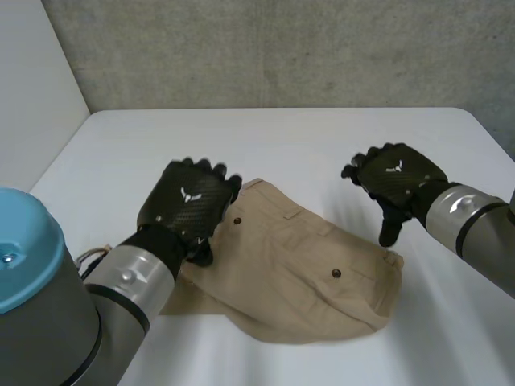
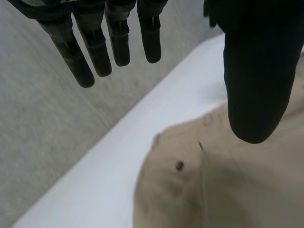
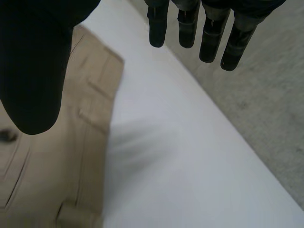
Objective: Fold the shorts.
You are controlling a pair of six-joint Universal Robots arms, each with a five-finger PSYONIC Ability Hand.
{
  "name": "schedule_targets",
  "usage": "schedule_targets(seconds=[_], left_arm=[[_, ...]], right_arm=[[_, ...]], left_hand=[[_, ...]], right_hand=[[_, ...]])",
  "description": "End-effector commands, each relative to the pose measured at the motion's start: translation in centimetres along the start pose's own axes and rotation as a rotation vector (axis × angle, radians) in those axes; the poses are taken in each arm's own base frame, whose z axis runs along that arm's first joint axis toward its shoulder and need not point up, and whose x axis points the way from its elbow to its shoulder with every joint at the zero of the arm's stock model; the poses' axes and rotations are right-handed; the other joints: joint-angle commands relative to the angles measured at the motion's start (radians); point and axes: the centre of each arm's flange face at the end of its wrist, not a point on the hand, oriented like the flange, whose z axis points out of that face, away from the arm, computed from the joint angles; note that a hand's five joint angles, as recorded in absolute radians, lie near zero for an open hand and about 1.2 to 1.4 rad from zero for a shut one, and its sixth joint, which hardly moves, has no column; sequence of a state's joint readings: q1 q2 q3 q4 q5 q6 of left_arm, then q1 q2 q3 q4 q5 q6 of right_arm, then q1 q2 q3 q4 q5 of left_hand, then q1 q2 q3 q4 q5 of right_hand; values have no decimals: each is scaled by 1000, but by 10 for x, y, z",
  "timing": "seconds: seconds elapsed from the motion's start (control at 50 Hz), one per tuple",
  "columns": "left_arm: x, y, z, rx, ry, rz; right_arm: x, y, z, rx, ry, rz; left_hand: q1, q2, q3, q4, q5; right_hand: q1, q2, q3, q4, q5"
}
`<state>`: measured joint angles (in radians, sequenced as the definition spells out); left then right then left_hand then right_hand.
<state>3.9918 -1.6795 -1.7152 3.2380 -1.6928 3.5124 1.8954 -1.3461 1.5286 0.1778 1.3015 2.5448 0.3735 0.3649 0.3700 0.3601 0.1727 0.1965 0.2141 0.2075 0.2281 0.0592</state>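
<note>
Between the two hands, tan shorts [image 1: 298, 269] lie on the white table [image 1: 282, 145], the left hand [image 1: 187, 205] open-fingered above one end, the right hand [image 1: 398, 181] open and empty beside the other, each back bearing a small white emblem [image 1: 187, 194].

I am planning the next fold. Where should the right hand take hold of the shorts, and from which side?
Probably the corner of the shorts nearest the right hand, approached from above on the right. The shorts lie flat on the table, so only an edge can be pinched, and that corner sits just under the open hand.
</note>
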Motion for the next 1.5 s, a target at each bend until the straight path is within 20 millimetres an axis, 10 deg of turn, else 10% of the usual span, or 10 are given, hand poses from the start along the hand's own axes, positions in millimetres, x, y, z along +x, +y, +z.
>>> schedule_targets(seconds=[0.02,0.44,0.52,0.6,0.7,0.86,0.98,1.12,1.3,1.5], left_arm=[[7,22,7,-83,30,-31],[31,67,42,-226,93,-31],[32,69,44,-229,93,-33],[30,68,44,-228,89,-36],[27,59,41,-204,82,-40],[-13,-29,2,66,-23,-81],[-57,-120,-58,405,-147,-120],[-82,-168,-101,586,-209,-173],[-73,-135,-76,446,-185,-209],[-69,-33,41,85,-197,-237]], right_arm=[[-11,23,-13,-87,-47,-96],[-17,96,-1,-136,-88,-169],[-21,101,6,-105,-105,-163],[-22,101,14,-51,-111,-158],[-17,97,17,-26,-97,-85],[21,54,-10,40,21,37],[68,-27,-65,216,192,36],[98,-99,-110,413,270,131],[101,-90,-85,357,194,180],[60,-33,18,85,59,69]], left_hand=[[25,34,28,38,51],[133,142,137,147,159],[473,482,477,487,500],[911,919,914,924,937],[1023,1031,1026,1036,1049],[1023,1031,1026,1036,1049],[1023,1031,1026,1036,1049],[1023,1031,1026,1036,1049],[1023,1031,1026,1036,1049],[1023,1031,1026,1036,1049]], right_hand=[[47,29,36,15,10],[179,161,168,147,142],[448,431,437,417,411],[1199,1181,1188,1167,1161],[1200,1182,1189,1168,1163],[1200,1182,1189,1168,1163],[1200,1182,1189,1168,1163],[1200,1182,1189,1168,1163],[1200,1182,1189,1168,1163],[1200,1182,1189,1168,1163]])
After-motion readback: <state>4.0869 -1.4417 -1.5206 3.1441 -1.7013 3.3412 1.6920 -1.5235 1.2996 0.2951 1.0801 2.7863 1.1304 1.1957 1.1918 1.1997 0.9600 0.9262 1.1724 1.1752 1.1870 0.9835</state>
